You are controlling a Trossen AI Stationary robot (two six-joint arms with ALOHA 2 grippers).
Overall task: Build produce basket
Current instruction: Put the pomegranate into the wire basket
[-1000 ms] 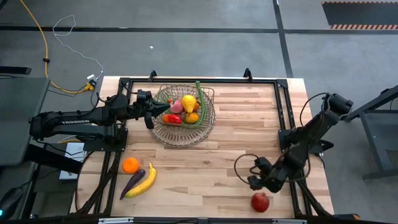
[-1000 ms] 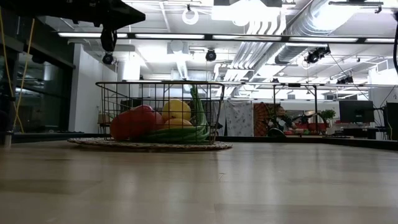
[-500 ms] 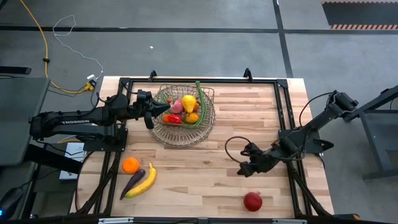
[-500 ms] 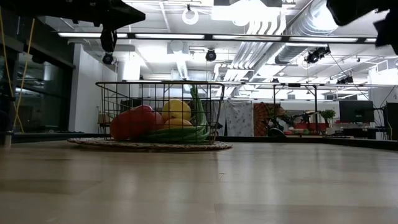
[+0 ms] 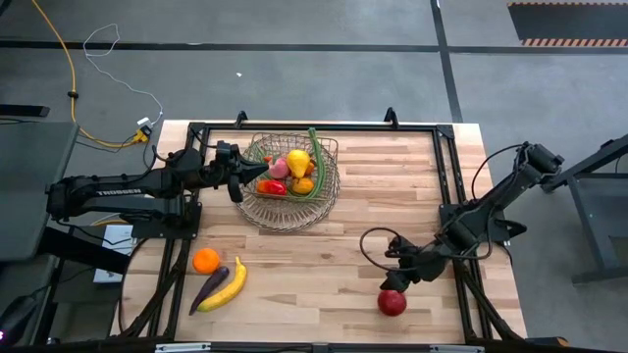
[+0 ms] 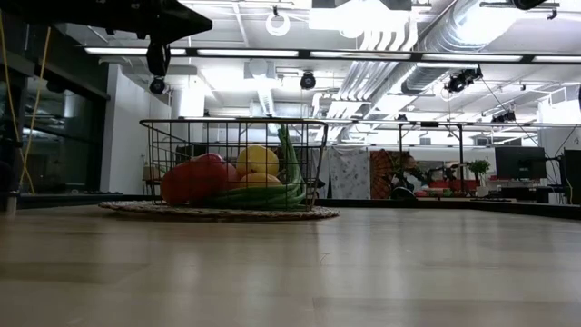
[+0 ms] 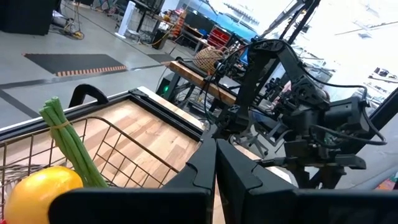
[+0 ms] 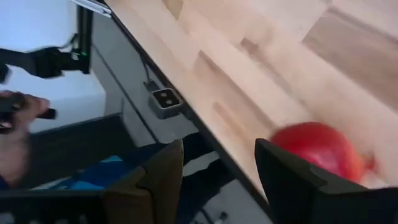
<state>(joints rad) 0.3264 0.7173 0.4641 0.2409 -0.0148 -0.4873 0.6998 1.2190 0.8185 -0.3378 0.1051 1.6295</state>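
From above, the right claw (image 5: pixel 397 277) hangs just beside a red pomegranate (image 5: pixel 392 302) near the front right edge of the wooden surface (image 5: pixel 392 186). Its jaws stand apart, with nothing between them. The left claw (image 5: pixel 257 175) is clenched, holds nothing, and hovers above the rim of the wire basket (image 5: pixel 290 211), which stands at the back of the surface, left of the middle. In the basket lie a yellow lemon (image 5: pixel 297 162), a red chilli (image 5: pixel 272 187), a bundle of green onions (image 5: pixel 316 157) that leans over the rim, and some smaller orange and pink pieces which I cannot name. An orange (image 5: pixel 205 260), an eggplant (image 5: pixel 209 288) and a banana (image 5: pixel 227 285) wait together at the front left.

In the low view the basket (image 6: pixel 163 136) is filled only at the bottom; the left claw hangs at the top left of this picture.

In the left wrist view the clenched fingers (image 7: pixel 211 171) point over the basket's rim (image 7: pixel 134 134), with the lemon (image 7: pixel 38 194) and the green onions (image 7: pixel 68 140) close by.

In the right wrist view the pomegranate (image 8: pixel 320 149) lies off to one side of the opened fingers (image 8: pixel 283 171), not between them, and near the edge of the surface (image 8: pixel 249 74). I think this is the risk: if the claw closes or pushes from here, a finger can knock the round pomegranate, and it may roll over the edge onto the floor.
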